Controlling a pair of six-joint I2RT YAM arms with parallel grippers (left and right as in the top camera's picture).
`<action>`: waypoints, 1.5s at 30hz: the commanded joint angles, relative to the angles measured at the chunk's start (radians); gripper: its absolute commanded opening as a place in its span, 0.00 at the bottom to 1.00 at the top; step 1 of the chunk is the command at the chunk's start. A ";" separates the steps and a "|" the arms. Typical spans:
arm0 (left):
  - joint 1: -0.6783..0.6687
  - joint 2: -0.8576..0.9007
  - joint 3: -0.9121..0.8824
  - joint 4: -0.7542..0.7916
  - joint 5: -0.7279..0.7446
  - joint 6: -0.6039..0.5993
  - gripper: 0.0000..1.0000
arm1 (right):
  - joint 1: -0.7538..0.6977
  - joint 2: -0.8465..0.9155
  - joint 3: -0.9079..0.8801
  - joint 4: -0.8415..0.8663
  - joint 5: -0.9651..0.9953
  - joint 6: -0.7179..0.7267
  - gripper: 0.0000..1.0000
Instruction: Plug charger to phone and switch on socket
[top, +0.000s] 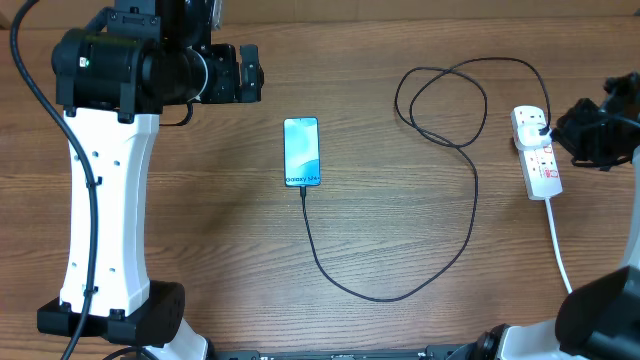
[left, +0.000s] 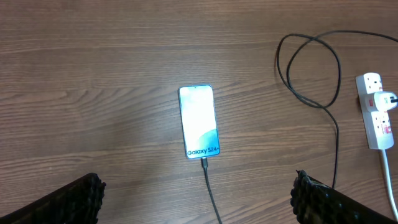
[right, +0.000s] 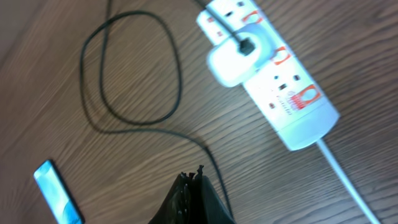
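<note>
Ahead of the right hand (right: 193, 178), fingers together, the socket (right: 292, 93), not touching, charger (right: 225, 67) plugged in.

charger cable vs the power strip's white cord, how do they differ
The charger cable is thin and black; the white cord is thicker. The charger cable loops and sweeps round to the phone; the white cord runs almost straight. Both lie on the table and meet the power strip.

Slim blue-screened phone (right: 55, 190) cut off at right wrist view's bottom edge, switch positions unreadable on white power strip (top: 537, 152) overhead
</note>
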 joint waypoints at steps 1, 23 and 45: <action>0.005 -0.021 0.005 -0.002 -0.006 0.020 1.00 | -0.044 0.042 0.027 0.021 0.013 0.006 0.04; 0.005 -0.021 0.005 -0.002 -0.006 0.020 1.00 | -0.089 0.335 0.027 0.238 0.014 0.031 0.04; 0.005 -0.020 0.005 -0.002 -0.006 0.020 1.00 | -0.106 0.439 0.027 0.334 0.036 0.055 0.04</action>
